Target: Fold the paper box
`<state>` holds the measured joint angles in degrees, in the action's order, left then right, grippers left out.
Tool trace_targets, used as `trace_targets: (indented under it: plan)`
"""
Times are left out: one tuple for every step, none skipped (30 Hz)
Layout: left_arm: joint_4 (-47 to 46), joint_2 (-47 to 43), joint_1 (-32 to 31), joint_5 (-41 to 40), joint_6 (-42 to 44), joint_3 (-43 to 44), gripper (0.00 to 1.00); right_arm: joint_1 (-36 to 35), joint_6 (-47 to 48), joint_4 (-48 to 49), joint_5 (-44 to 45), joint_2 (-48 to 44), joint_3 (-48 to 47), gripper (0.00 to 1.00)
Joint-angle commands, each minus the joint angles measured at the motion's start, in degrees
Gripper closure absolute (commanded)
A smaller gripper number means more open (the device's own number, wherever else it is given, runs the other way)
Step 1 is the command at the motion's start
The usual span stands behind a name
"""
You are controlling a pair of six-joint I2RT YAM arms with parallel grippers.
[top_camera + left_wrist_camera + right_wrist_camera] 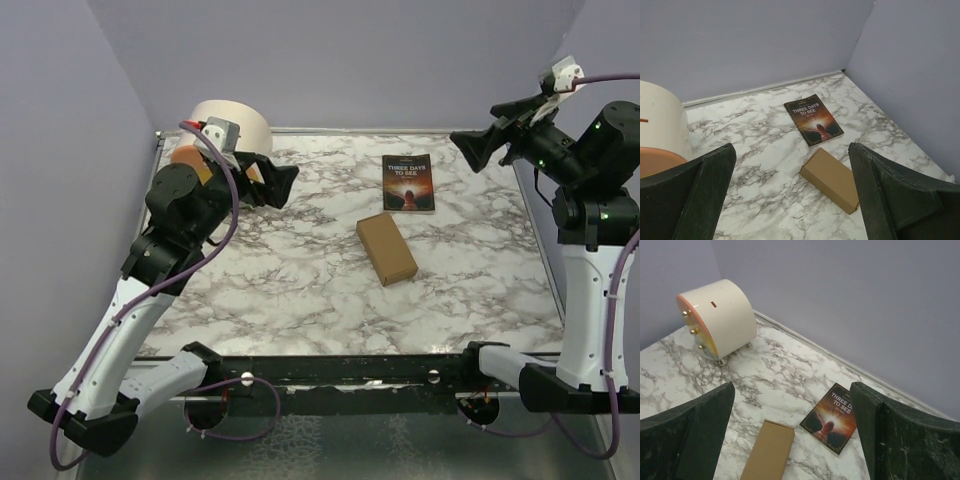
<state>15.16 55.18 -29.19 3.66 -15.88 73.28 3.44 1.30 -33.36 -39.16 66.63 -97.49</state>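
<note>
Out in the middle of the marble-patterned table lies the paper box, and it's a closed brown cardboard block, flat on its broad face, long axis running on a diagonal with its far end pointing up toward the left. Just beyond it, with a strip of bare marble between them, sits a dark paperback book, cover up, the title "Three Days to See" readable from the left wrist camera. Over in the far left corner, a big cream cylinder lies on its side on small feet, its orange face dotted with brass-coloured studs. Now the arms: the left tool hovers high over the left side of the table, in front of that cylinder, fingers spread wide and nothing between them. The right tool hangs up at the far right edge, well above the surface, likewise spread wide and holding nothing. Both wrist cameras look down between parted fingers at the box and the book; neither tool touches either one, and both are well apart from the box.
</note>
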Motion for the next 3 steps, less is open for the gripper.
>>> trace_targets:
  plan:
    - [0.1,-1.6,0.4,1.3,0.7,0.0,0.01,0.2,2.0,-1.1,-0.7,-1.6,1.1,0.01]
    - [0.2,-1.7,0.4,1.3,0.9,-0.1,0.01,0.4,1.2,-0.7,-1.0,-1.7,1.5,0.01]
    - [0.1,-1.7,0.4,1.3,1.0,-0.2,0.01,0.5,1.6,-0.4,-1.3,-1.7,1.9,0.01]
